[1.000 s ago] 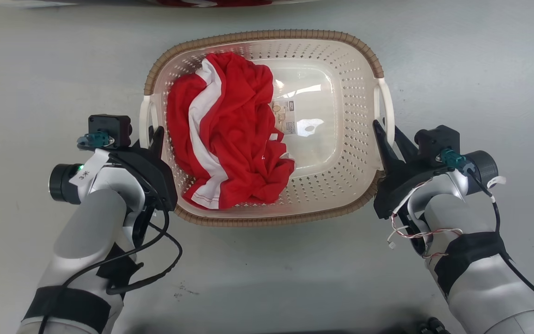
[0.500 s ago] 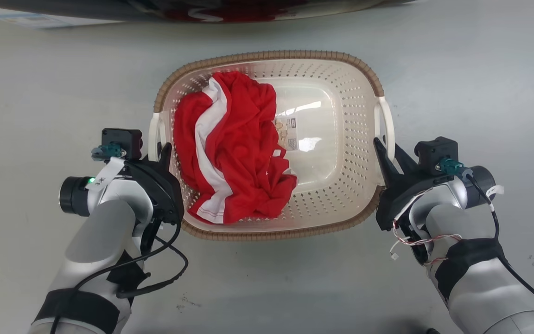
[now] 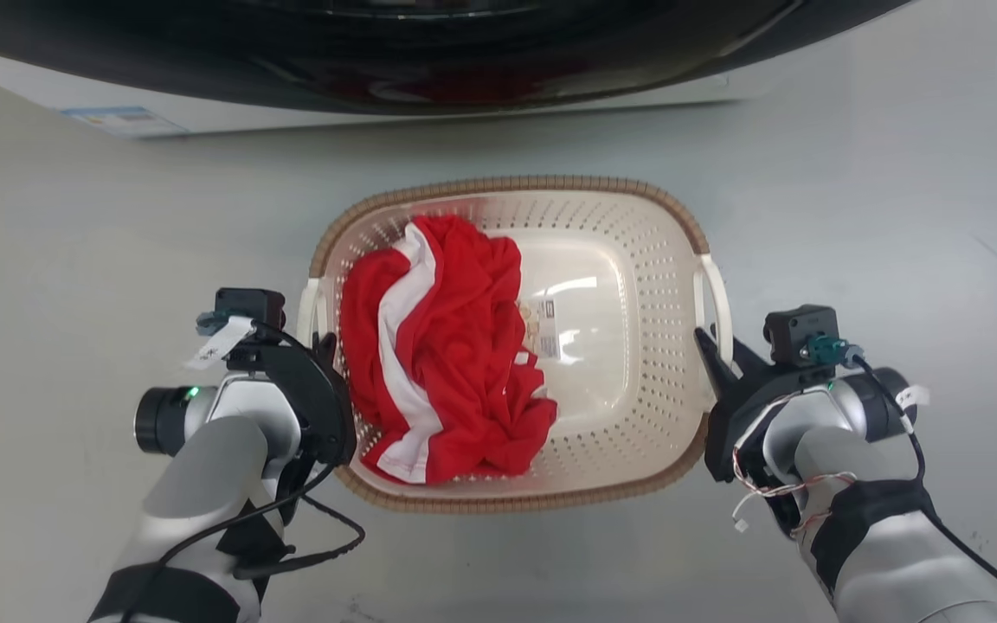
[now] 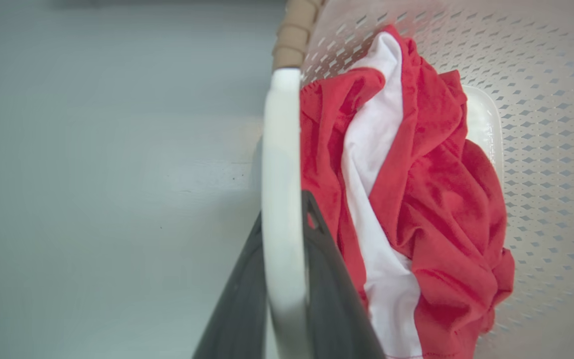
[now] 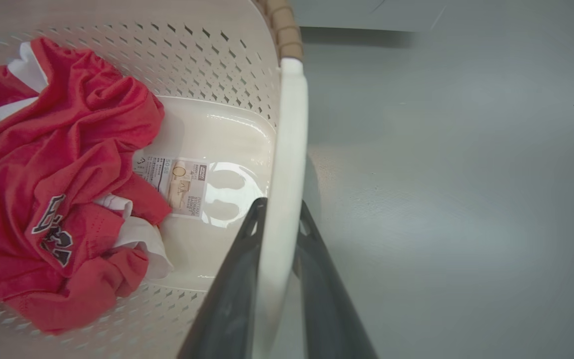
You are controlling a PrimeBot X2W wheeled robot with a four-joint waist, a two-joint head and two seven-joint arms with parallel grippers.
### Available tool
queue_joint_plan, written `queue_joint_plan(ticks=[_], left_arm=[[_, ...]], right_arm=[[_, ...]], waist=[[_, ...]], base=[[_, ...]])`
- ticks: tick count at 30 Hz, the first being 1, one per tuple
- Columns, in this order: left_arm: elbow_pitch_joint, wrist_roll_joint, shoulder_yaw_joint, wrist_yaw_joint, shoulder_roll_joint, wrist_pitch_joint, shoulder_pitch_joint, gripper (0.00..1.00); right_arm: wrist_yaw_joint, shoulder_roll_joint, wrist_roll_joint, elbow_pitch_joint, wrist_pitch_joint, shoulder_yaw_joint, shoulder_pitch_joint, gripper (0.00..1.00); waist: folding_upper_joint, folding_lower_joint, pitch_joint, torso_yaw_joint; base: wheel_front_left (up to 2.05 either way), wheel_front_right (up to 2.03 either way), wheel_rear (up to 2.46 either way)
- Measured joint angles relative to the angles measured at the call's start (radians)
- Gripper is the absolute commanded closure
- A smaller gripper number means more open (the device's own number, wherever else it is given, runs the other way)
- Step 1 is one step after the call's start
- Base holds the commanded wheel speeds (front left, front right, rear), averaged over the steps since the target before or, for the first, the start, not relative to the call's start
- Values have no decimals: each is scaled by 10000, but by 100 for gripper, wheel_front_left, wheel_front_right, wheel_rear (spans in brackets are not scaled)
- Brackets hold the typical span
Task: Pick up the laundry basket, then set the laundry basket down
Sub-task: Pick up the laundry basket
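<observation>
The laundry basket [image 3: 516, 183], cream perforated plastic with a brown woven rim, sits in the middle of the head view, with a red and white garment [image 3: 447, 346] on its left half. My left gripper [image 3: 318, 339] is shut on the basket's left white handle [image 4: 279, 149], a dark finger on each side of it. The left gripper [image 4: 285, 209] shows this grip close up. My right gripper [image 3: 715, 344] is shut the same way on the right handle [image 5: 289, 139]. In the right wrist view that gripper [image 5: 281, 204] straddles the handle. I cannot tell whether the basket touches the floor.
A washing machine's dark round door [image 3: 429, 43] and white front with a label [image 3: 118, 121] span the top of the head view, just beyond the basket. Bare grey floor [image 3: 897, 216] surrounds the basket on both sides.
The whole head picture has shifted down and the washing machine has come into view, so the camera moved. Both grippers keep the same hold on the handles.
</observation>
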Motion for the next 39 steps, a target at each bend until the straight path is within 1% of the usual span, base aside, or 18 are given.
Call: queue_joint_plan(ticks=[4,9,16,20,26,39], left_arm=[[253,-144,8,-4,-79,316,207,100],[372,-439,6,-84,-161,740,468,100],[401,-692,-117,-84,-184,1294,849,100],[414,-769,-184,-84,-209,1557,1064,100],[454,-1135,-274,-82,-211,2102,1448,100],[500,-1595,-443,-79,-165,3028,2141,100]], right_arm=[[82,69,148,360,336,17,147,100],[100,123,359,754,803,77,291,100],[178,167,585,955,1425,65,514,100],[190,180,752,995,1728,79,685,100],[192,194,1331,894,2447,347,1128,100],[192,190,2351,598,3609,815,1925,100]], waist=[[0,0,-488,16],[0,-1,-1134,39],[-1,-2,-2049,72],[-1,-1,-2431,90],[-1,-1,-3249,128],[-1,-1,-4719,138]], base=[[0,0,0],[0,0,0],[0,0,0],[0,0,0],[0,0,0],[0,0,0]])
